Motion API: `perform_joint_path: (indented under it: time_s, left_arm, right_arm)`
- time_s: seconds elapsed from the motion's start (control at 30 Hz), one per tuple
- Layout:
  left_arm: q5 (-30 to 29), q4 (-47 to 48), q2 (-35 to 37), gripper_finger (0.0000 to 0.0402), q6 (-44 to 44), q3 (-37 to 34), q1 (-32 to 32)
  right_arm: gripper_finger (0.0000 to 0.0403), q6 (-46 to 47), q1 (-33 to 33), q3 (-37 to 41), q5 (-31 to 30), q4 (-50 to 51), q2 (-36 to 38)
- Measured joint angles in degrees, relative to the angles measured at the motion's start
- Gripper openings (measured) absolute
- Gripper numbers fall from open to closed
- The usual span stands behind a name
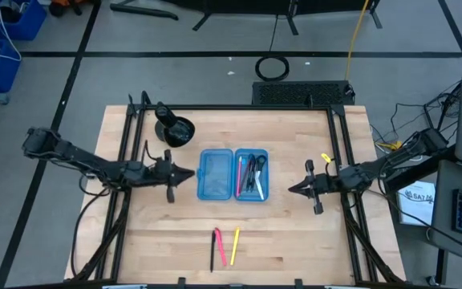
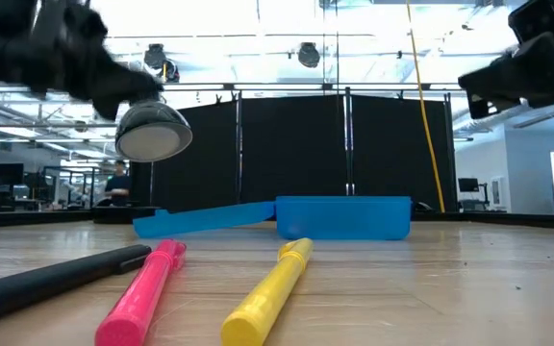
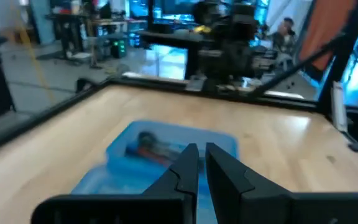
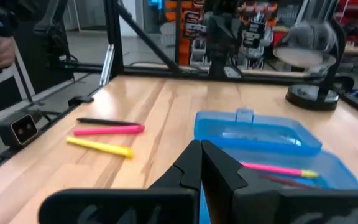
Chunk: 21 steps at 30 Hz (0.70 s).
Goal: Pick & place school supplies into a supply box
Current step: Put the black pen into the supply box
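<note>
Box open mid-desk, partly filled; you've 3 pens left near front edge; L gripper & R gripper both clenched, empty, flanking box

light wooden table carries an open translucent blue plastic pencil case, a black round lamp-like object, and black, pink and yellow pens.

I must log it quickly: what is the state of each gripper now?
Left gripper: nearly closed, a slim gap, holding nothing.
Right gripper: closed, holding nothing.
</note>
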<state>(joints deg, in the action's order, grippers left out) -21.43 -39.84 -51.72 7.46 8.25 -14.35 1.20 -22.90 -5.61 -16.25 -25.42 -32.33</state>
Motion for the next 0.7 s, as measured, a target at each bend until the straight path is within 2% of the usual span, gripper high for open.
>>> perform_joint_path:
  time_s: [0.07, 0.17, 0.27, 0.33, 0.43, 0.53, 0.7]
  left_arm:
    - [-2.3, 8.3, 0.0, 0.0031, -1.8, 6.5, -3.4]
    - [-8.5, 29.8, -0.1, 0.0031, 2.9, 20.2, -8.7]
    - [-16.7, 53.6, -3.6, 0.003, 19.2, 35.5, -13.8]
    - [-18.6, 65.9, -7.3, 0.003, 30.5, 43.8, -17.0]
    - [-18.2, 75.9, -14.3, 0.003, 41.9, 55.0, -20.7]
    - [-15.4, 83.6, -22.5, 0.003, 50.9, 64.5, -23.7]
    - [-5.3, 91.1, -36.3, 0.003, 71.3, 77.9, -26.4]
  right_arm:
    - [0.0001, -0.9, 0.0, 0.0, 0.0, -1.3, 0.0]
    - [0.0001, -1.3, 0.0, 0.0, 0.0, -4.6, 0.1]
    - [0.0002, -1.3, 0.0, 0.0, 0.9, -6.0, 0.5]
    - [0.0001, -2.1, -0.1, 0.0, 2.5, -6.1, 0.7]
    - [0.0001, -3.6, -0.1, 0.0, 3.1, -6.3, 0.9]
    - [0.0001, -5.0, -0.1, 0.0, 3.1, -6.8, 1.0]
    - [0.0001, -4.8, -0.1, 0.0, 3.1, -6.9, 1.0]
